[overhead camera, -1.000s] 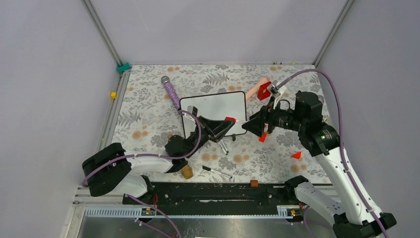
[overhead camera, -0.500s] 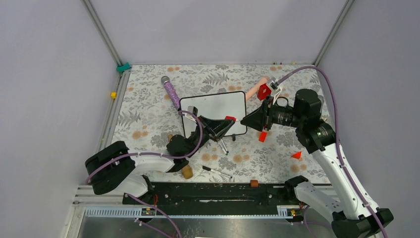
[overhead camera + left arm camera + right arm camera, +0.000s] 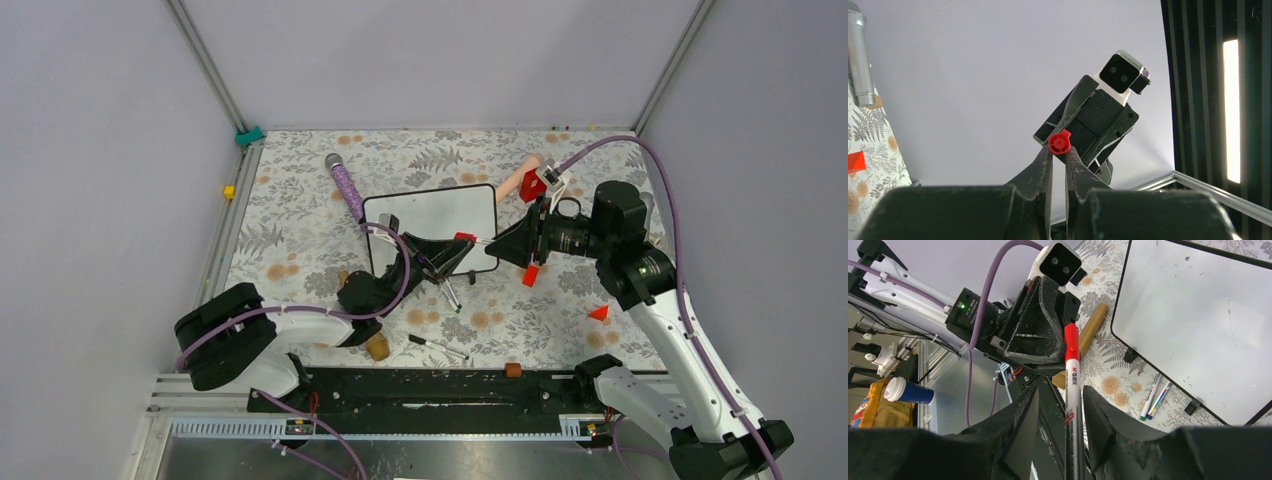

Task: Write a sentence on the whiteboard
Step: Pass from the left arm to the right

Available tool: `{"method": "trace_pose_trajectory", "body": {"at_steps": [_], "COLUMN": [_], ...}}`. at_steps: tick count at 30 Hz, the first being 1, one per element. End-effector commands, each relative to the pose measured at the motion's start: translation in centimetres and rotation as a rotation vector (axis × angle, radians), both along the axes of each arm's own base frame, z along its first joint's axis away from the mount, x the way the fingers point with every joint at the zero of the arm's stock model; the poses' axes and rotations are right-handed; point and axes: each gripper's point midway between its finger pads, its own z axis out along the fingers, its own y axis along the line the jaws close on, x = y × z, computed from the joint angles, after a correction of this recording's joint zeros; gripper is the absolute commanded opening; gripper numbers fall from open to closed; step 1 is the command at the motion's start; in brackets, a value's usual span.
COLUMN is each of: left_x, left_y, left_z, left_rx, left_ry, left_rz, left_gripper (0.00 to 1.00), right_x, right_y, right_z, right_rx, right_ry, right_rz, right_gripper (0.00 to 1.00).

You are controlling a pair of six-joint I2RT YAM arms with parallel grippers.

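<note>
Top external view: the left gripper (image 3: 461,243) pinches the red cap (image 3: 465,239) of the marker (image 3: 484,242) over the whiteboard's (image 3: 430,215) near right corner. The right gripper (image 3: 503,246) straddles the marker beside it; clamped or not, I cannot tell.

- Marker (image 3: 1071,385): the barrel runs off the bottom edge of the right wrist view. In the left wrist view only the red cap end shows, and the rest is behind the left gripper (image 3: 1058,154).
- Whiteboard (image 3: 1188,330): cut by the top and right edges of the right wrist view. From above, part of its near edge is covered by the left gripper.
- Microphone (image 3: 859,55): cut by the top and left edges of the left wrist view.
- Red piece (image 3: 855,162): cut by the left edge, kind unclear.
- Wooden cylinder (image 3: 1093,326): middle behind the marker.
- Orange bag (image 3: 865,405): cut by the left edge.
- Brown block (image 3: 513,370), table's near edge: too small to name.
</note>
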Motion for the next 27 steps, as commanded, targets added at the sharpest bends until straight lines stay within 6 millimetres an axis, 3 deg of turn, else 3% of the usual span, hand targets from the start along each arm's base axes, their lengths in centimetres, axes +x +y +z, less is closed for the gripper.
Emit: {"method": "trace_pose_trajectory", "body": {"at_steps": [1,6,9,11,16,19,21,23,27], "left_x": [-0.2,-0.2,-0.2,-0.2,0.0,0.2,0.2,0.2,0.3], "left_y": [1.7,2.1,1.8,1.6,2.2,3.3,3.8,3.9,3.4], "left_z": [2.6,2.5,2.4,2.4,2.0,1.7,1.6,1.7,1.8], "left_rx": [-0.087,-0.086,-0.082,-0.084,-0.081,-0.077,-0.071,-0.064,-0.051], "left_ry": [-0.050,-0.047,-0.047,-0.045,-0.045,-0.044,-0.043,-0.046,-0.051], "left_rz": [0.035,0.046,0.035,0.028,0.045,0.083,0.096,0.098,0.084], "left_gripper": [0.00,0.00,0.00,0.00,0.02,0.39,0.54,0.61,0.63], "right_x": [-0.9,-0.7,-0.6,-0.6,-0.9,-1.0,-1.2,-1.3,-1.3], "right_y": [0.0,0.0,0.0,0.1,0.0,0.0,0.0,0.1,0.3], "right_z": [0.1,0.0,0.0,0.0,0.1,-0.1,-0.2,-0.2,-0.2], "right_rx": [0.000,-0.006,-0.006,-0.003,-0.009,-0.015,-0.014,-0.012,-0.007], "right_ry": [-0.026,-0.030,-0.026,-0.024,-0.024,-0.026,-0.021,-0.020,-0.013], "right_rz": [0.036,0.027,0.027,0.030,0.038,0.046,0.056,0.067,0.081], "right_gripper": [0.44,0.34,0.19,0.03,0.00,0.00,0.00,0.00,0.00]}}
